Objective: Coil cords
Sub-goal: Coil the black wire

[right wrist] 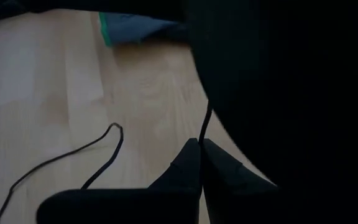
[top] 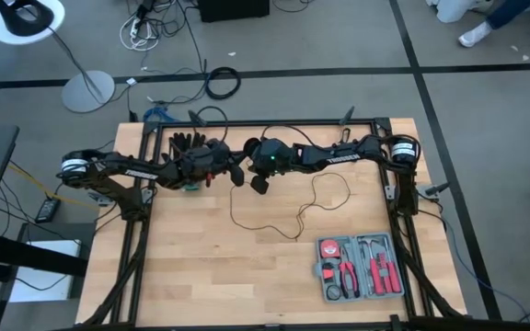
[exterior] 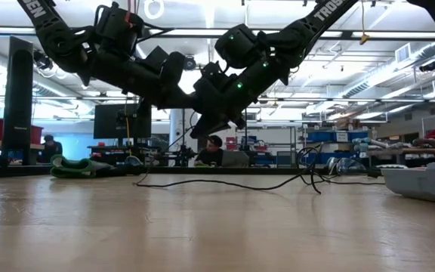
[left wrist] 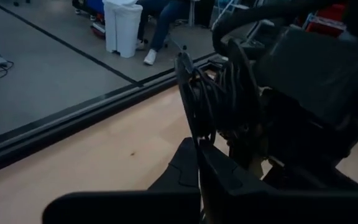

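Both grippers meet above the far middle of the table. The right gripper [right wrist: 201, 144] has its jaws closed on the cord [top: 274, 221]: in the right wrist view the thin black wire enters the pinch point from above, and a loose run of it curls on the wood beyond. The left gripper [left wrist: 197, 152] also has its jaws shut. In the left wrist view several turns of thin black wire bunch directly ahead of its tips, against the right arm's wrist; the wire appears to pass between the tips, so this is judged a grip on the cord.

From the grippers the free length of the cord drops to the table [top: 201, 276] and runs toward the near side and the right. It forms an open loop near the right arm's forearm and a second slack curve toward the table's middle. Its long axis therefore lies mainly across the table, under and nearer than the two grippers. The end disc cannot be made out.

The right gripper stands nearer the slack. The next wrap depends on drawing that slack up toward the held bundle.

A green-trimmed glove [top: 190, 147] lies at the far left, a tool tray [top: 325, 250] near right.
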